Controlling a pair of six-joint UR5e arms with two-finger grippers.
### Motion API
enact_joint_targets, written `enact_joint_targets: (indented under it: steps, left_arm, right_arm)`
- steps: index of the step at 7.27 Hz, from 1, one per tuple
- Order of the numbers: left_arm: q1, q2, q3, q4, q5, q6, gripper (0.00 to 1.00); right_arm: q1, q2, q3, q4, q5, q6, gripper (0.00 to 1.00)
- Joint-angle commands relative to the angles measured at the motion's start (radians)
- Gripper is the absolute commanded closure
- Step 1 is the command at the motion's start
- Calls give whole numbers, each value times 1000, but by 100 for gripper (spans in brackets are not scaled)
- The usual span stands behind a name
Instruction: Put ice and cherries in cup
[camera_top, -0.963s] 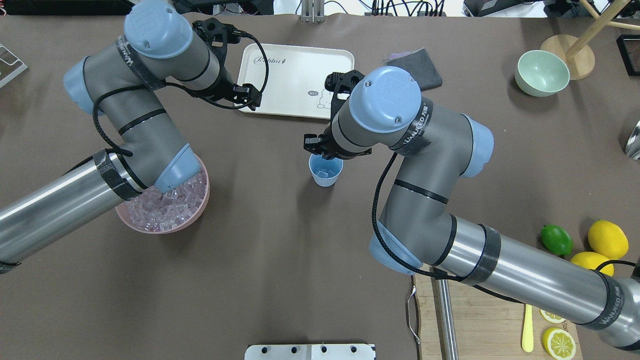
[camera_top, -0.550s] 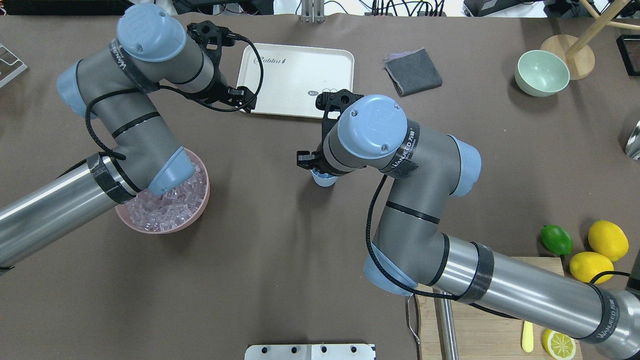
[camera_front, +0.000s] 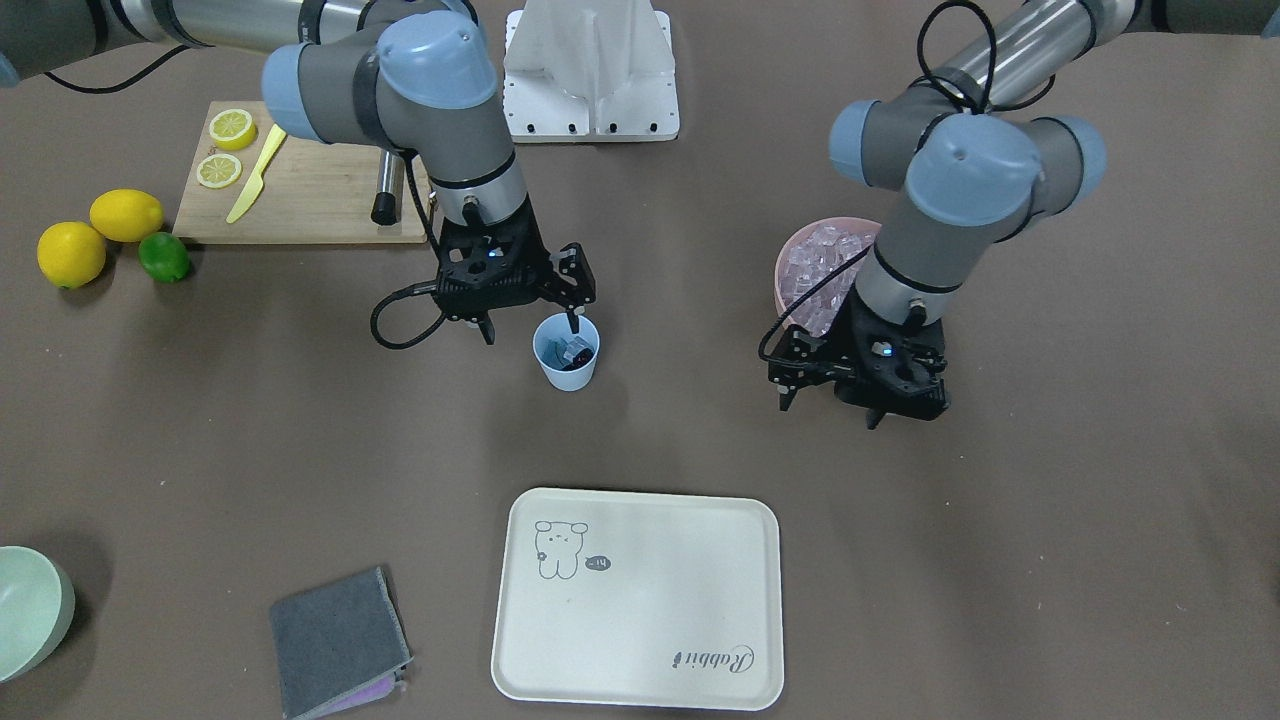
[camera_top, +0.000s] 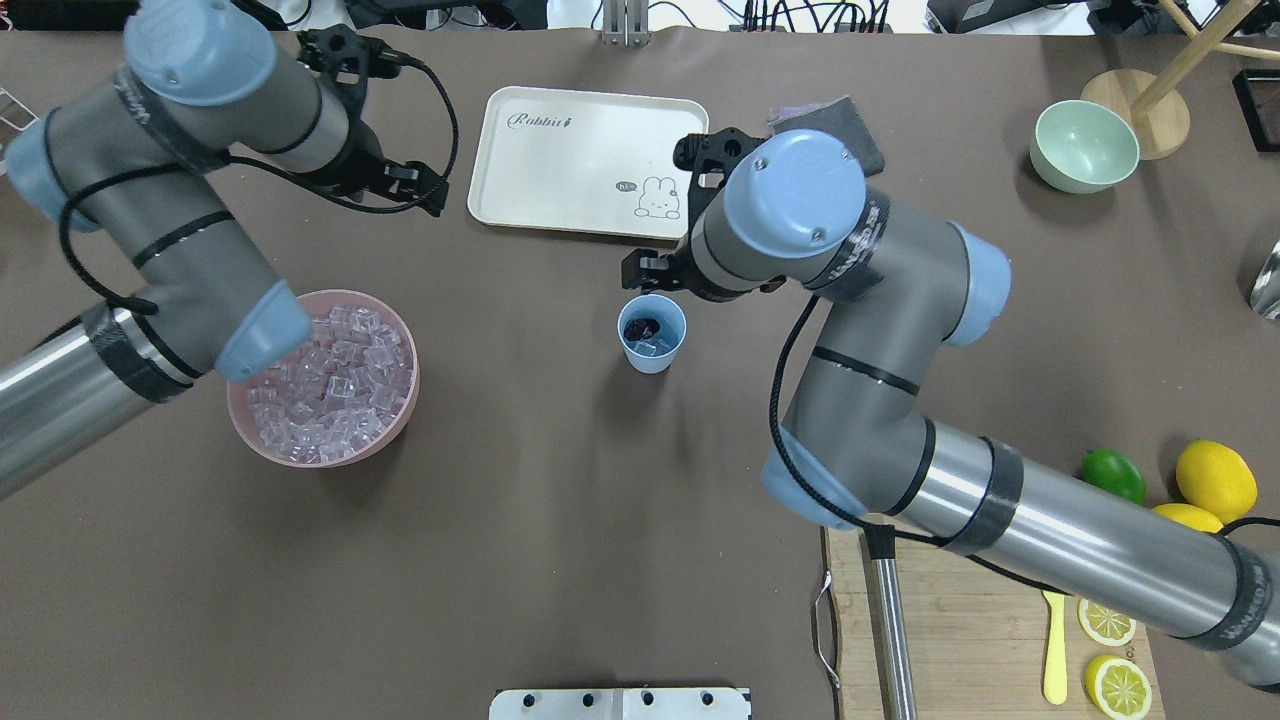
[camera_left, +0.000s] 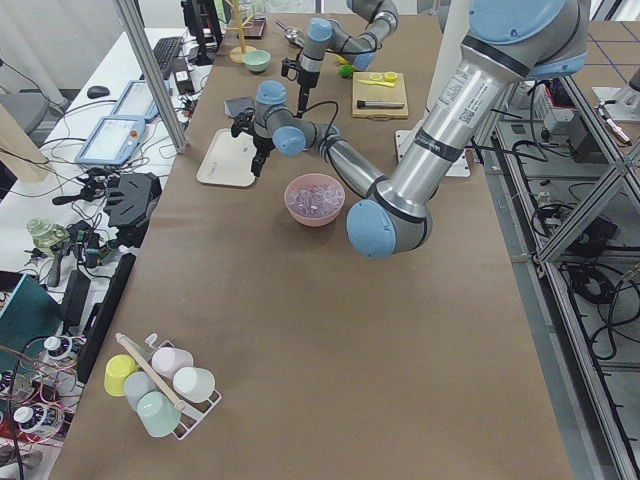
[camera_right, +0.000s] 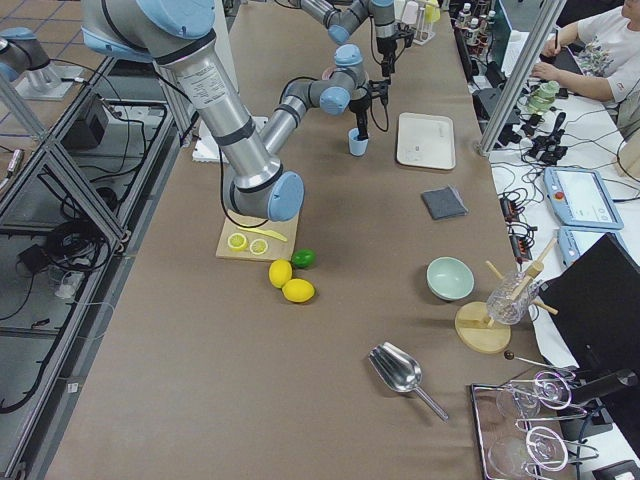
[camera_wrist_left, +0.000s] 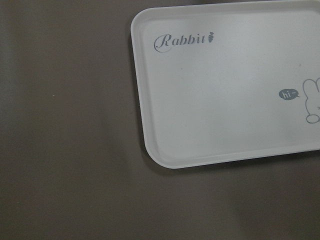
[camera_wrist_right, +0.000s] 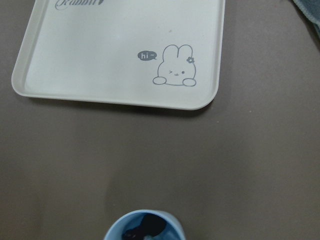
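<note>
A robotics lab: aluminium frame posts (camera_right: 516, 78) ring the brown table (camera_right: 400, 300), cables (camera_left: 85, 185) and tablets (camera_right: 583, 197) crowd the side bench, and an operator (camera_right: 598, 45) sits at a desk, upper right of the right-side view.

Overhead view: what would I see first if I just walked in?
Probably the pink bowl heaped with glassy ice at the table's left. Then the small blue cup in the middle, dark cherries inside, the right end effector open right by it. Bright lemons sit near the right edge.
</note>
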Motion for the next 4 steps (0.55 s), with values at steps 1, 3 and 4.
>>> enact_joint_targets:
  steps: [1, 3, 4]
  left_arm:
    - [-140, 152, -55, 3, -104, 160, 3]
    - [-317, 266, -52, 17, -235, 353, 3]
    - [-381, 336, -54, 17, -246, 448, 3]
  right_arm:
    - [198, -111, 37, 7, 204, -205, 1]
    - [413, -235, 51, 5, 416, -417, 1]
    - [513, -327, 63, 5, 482, -607, 1]
